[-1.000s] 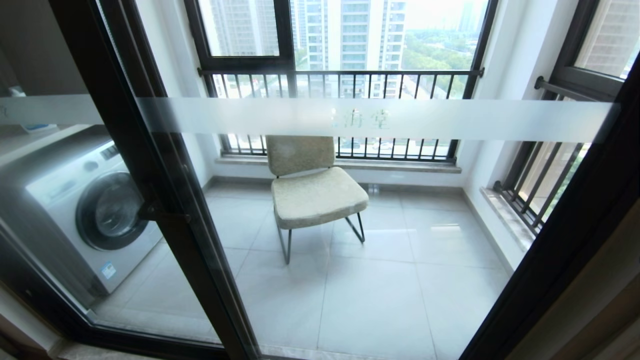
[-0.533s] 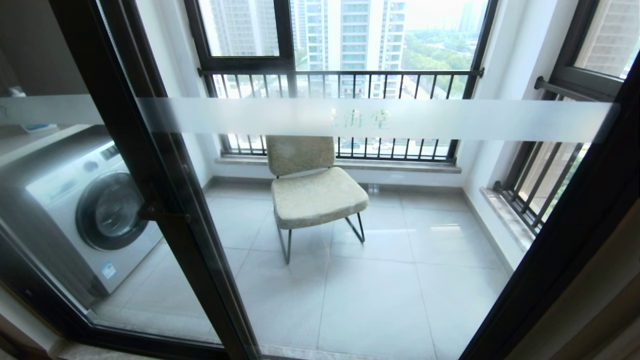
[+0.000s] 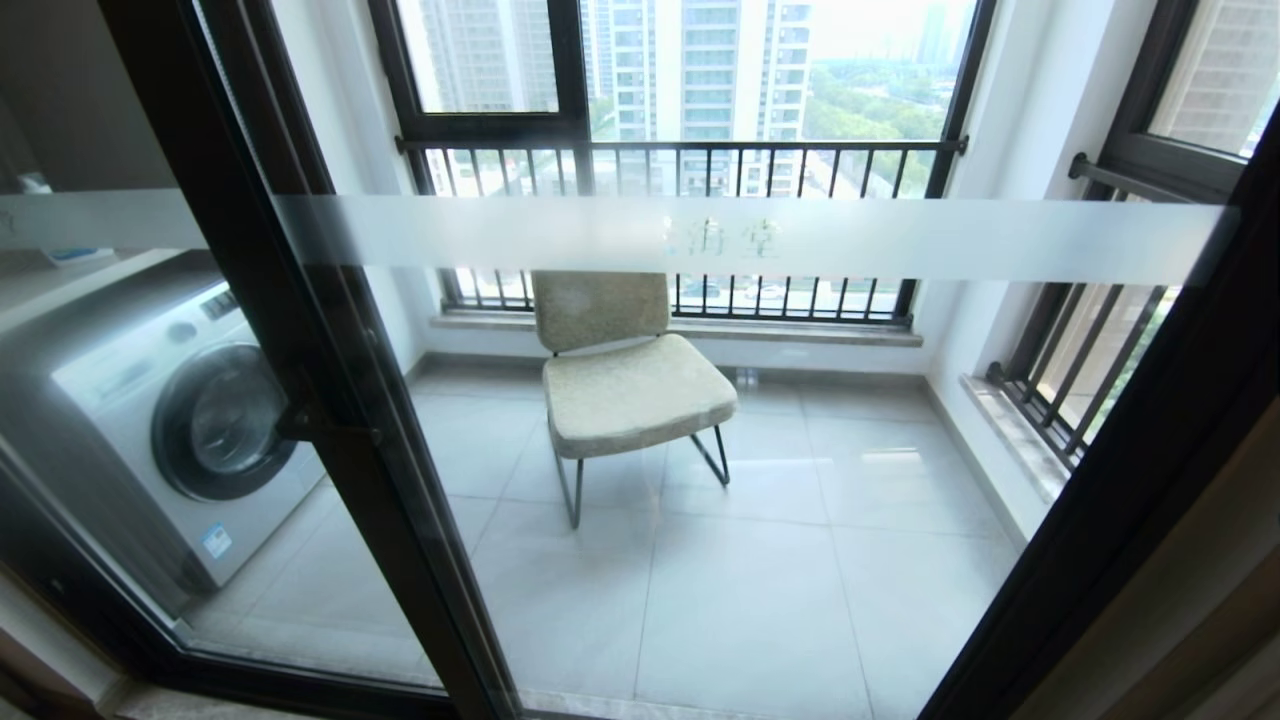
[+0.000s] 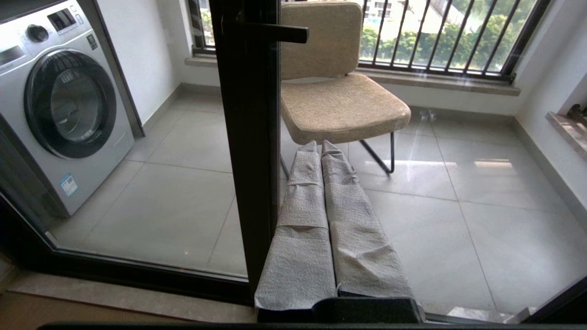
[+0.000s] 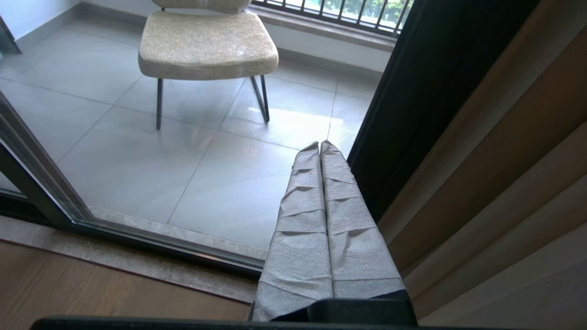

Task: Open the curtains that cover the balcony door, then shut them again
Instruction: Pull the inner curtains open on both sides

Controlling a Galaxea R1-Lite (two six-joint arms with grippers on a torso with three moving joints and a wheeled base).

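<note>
The balcony door (image 3: 330, 400) has a black frame, a black handle (image 4: 270, 32) and a milky white stripe (image 3: 900, 240) across the glass. The curtains (image 5: 495, 183) are pale beige with long folds. The chair (image 3: 630, 385) is speckled cream on thin black legs. The washing machine (image 3: 170, 420) is white with a dark round door. The floor tiles (image 3: 760, 600) are light grey. Both claws wear crinkly grey covers, left claw (image 4: 320, 149) and right claw (image 5: 319, 147).

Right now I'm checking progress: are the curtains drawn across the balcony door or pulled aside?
Pulled aside. The balcony door glass is uncovered, with the chair visible through it; the curtains hang bunched at its right edge.
</note>
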